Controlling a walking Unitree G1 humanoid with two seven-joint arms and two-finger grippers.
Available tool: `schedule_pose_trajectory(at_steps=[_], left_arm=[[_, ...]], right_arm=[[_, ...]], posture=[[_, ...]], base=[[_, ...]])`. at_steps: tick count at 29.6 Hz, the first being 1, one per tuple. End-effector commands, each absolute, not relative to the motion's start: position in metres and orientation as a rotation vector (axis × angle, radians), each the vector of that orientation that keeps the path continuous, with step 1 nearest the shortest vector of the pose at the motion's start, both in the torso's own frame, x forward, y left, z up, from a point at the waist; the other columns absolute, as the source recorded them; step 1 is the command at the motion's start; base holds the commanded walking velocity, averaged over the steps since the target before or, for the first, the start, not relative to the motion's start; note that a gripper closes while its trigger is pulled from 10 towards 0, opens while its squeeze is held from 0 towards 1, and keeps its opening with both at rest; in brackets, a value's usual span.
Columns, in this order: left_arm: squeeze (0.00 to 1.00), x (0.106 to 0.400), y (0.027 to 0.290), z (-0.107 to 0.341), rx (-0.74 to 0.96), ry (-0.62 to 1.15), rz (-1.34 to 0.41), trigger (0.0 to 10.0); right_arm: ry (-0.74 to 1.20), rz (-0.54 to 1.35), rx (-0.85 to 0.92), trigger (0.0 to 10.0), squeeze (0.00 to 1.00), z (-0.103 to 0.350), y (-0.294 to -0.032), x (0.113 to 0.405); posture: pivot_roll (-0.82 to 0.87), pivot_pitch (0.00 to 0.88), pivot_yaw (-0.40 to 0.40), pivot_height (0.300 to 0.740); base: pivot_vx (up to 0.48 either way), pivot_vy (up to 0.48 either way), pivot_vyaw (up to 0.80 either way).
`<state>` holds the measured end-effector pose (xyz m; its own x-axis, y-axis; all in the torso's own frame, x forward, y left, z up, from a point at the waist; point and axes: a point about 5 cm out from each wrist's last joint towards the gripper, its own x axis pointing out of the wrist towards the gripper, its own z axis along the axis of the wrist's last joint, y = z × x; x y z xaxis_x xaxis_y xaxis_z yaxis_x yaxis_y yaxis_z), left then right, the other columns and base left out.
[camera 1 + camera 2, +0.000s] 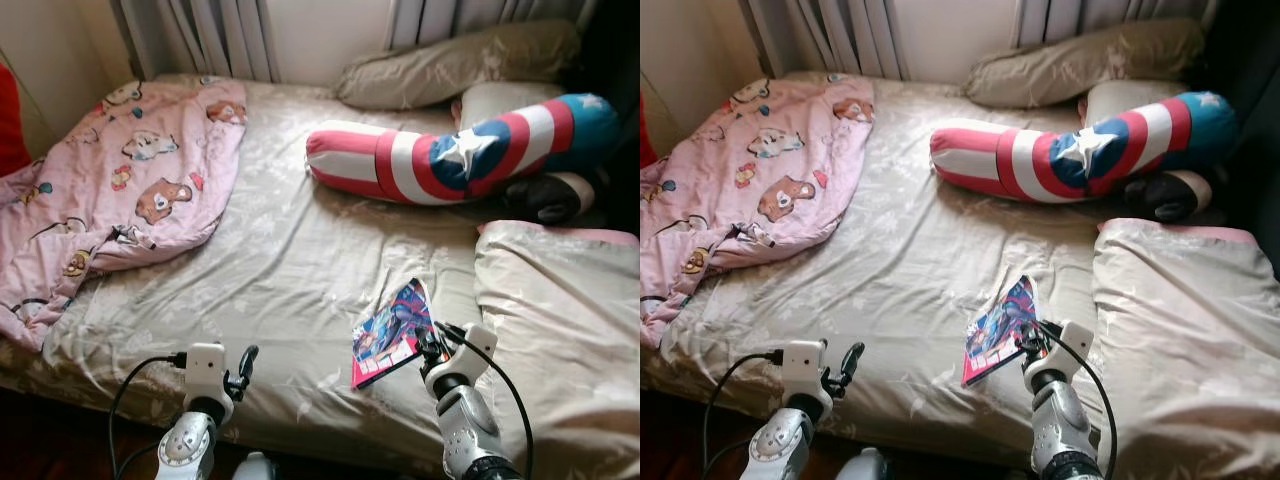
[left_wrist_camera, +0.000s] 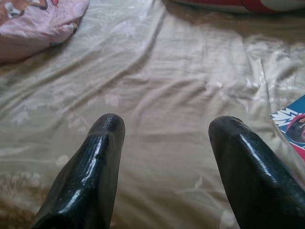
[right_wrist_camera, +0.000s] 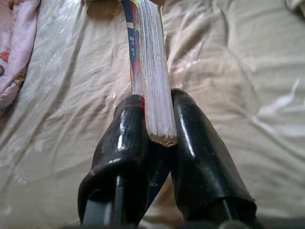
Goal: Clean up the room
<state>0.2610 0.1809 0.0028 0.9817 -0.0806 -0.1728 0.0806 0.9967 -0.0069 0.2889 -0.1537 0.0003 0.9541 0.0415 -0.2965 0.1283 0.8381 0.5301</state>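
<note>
Right hand (image 3: pixel 157 138) is clamped on the near edge of a comic book (image 1: pixel 392 330), its two black fingers (image 3: pixel 124 143) pinching the pages so the book stands tilted off the bed (image 1: pixel 290 270) near the front edge; the step in hand looks like picking this book up to clear it away. Next it likely needs a lift clear of the sheet and a carry, with the grip kept firm since the thin pages could slip. Left hand (image 2: pixel 164 143) hovers spread and empty over bare sheet; around lie a pink blanket (image 1: pixel 110 190), a striped bolster (image 1: pixel 440 155), pillows (image 1: pixel 450 65) and a folded beige quilt (image 1: pixel 560 320) just beside the book.
</note>
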Motion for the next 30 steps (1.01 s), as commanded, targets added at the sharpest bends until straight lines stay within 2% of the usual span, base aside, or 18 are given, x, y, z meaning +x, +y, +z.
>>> schedule_pose_trajectory(at_steps=[1,21,30], left_arm=[[0.0,0.257,0.182,-0.001,0.017,0.198,-0.091,10.0],[0.0,0.243,0.197,-0.007,0.074,0.229,-0.118,10.0],[0.0,0.224,0.205,-0.01,0.117,0.228,-0.157,10.0]], right_arm=[[0.263,-0.053,0.643,10.0,0.0,0.009,-0.153,0.298],[0.237,-0.09,0.805,10.0,0.0,0.028,-0.17,0.322],[0.142,-0.233,0.958,10.0,0.0,0.037,-0.191,0.327]], posture=[[0.15,0.104,-0.004,0.652],[0.22,0.162,0.047,0.652],[0.26,0.219,0.095,0.652]], base=[[0.0,0.0,0.0],[0.0,0.0,0.0],[0.0,0.0,0.0]])
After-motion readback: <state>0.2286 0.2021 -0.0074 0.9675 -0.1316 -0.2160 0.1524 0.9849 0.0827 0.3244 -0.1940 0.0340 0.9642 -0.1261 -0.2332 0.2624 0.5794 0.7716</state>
